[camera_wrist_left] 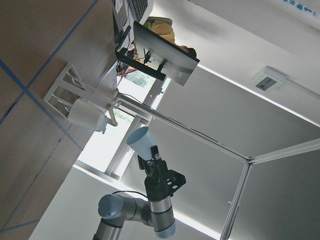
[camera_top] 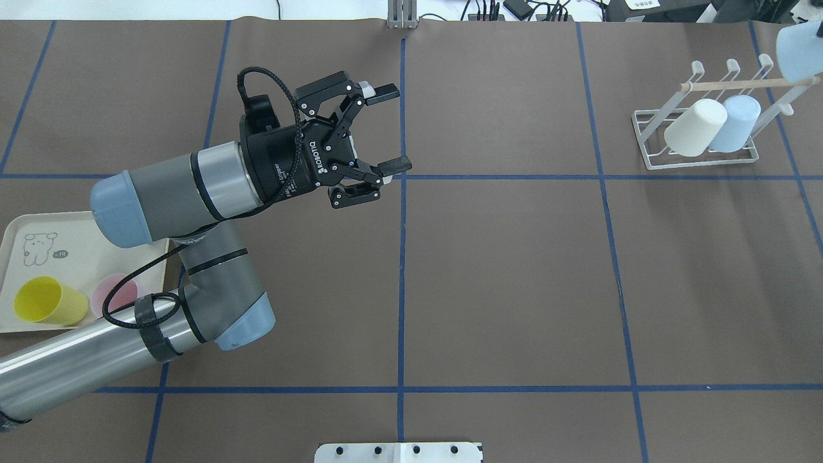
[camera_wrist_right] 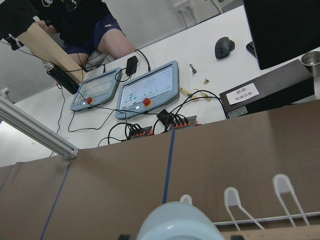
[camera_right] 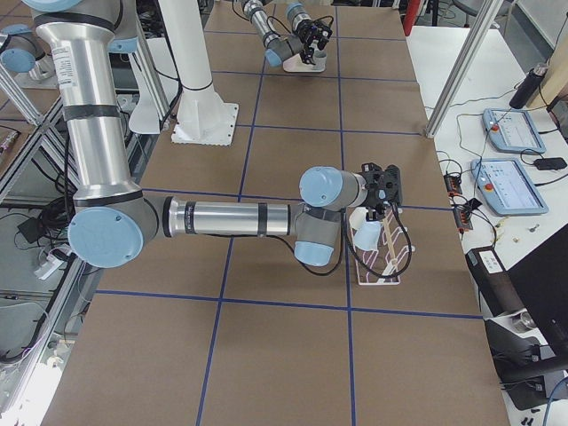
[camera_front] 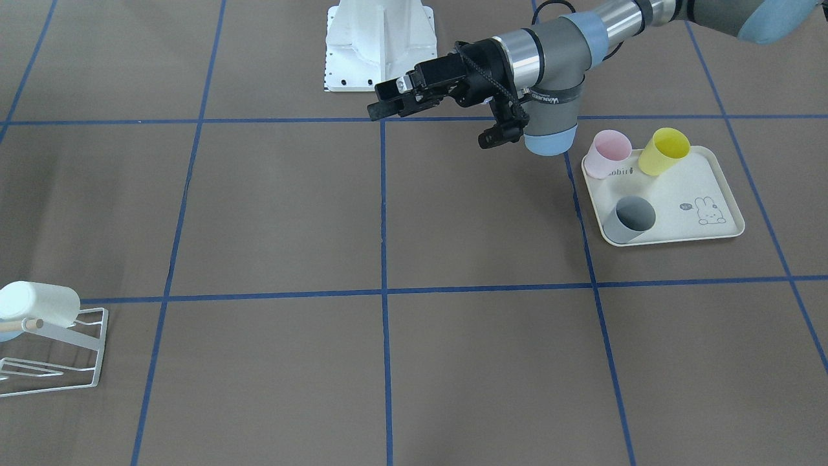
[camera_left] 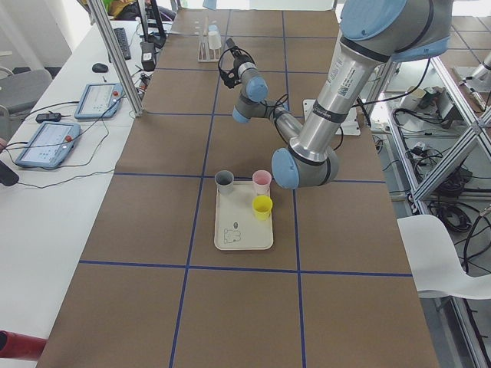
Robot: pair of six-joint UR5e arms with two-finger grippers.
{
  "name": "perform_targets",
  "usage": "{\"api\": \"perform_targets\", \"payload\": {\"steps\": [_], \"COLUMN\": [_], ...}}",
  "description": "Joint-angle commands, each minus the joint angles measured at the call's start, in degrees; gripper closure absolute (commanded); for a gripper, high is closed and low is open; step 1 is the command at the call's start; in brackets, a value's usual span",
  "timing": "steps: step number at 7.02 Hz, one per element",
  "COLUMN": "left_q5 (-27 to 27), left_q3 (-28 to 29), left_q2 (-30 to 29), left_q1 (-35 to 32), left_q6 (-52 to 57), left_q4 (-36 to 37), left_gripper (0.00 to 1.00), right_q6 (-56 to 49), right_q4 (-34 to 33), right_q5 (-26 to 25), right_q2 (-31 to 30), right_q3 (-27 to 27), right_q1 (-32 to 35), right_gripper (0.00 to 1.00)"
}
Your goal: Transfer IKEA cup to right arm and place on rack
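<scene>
The IKEA cup is pale blue and is held in the air by my right gripper, which is shut on its lower part. It also shows at the top right edge of the overhead view and fills the bottom of the right wrist view. The white wire rack stands just below and beside it, with a wooden dowel and a white cup and a blue cup on its prongs. My left gripper hangs open and empty over the table's middle.
A cream tray on my left side holds a pink cup, a yellow cup and a grey cup. The white robot base stands at the table's edge. Monitors and tablets sit on a desk beyond the rack.
</scene>
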Motion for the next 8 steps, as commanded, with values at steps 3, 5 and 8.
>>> {"api": "perform_targets", "payload": {"steps": [3,5,8], "left_q5": [0.01,0.1,0.1], "left_q3": [0.56,1.0,1.44], "left_q2": [0.0,0.09,0.09], "left_q1": [0.14,0.32,0.41], "left_q6": [0.0,0.0,0.0], "left_q4": [-0.12,-0.03,-0.03], "left_gripper": [0.01,0.01,0.01], "right_q6": [-25.34,-28.53,-32.66], "right_q4": [-22.95,-28.28,-32.22], "right_q5": [13.51,12.16,5.48], "right_q2": [-1.7,-1.61,-0.56], "right_q3": [-2.33,-1.99,-2.78], "right_q1": [6.6,3.99,-0.42], "right_gripper": [1.0,1.0,1.0]}}
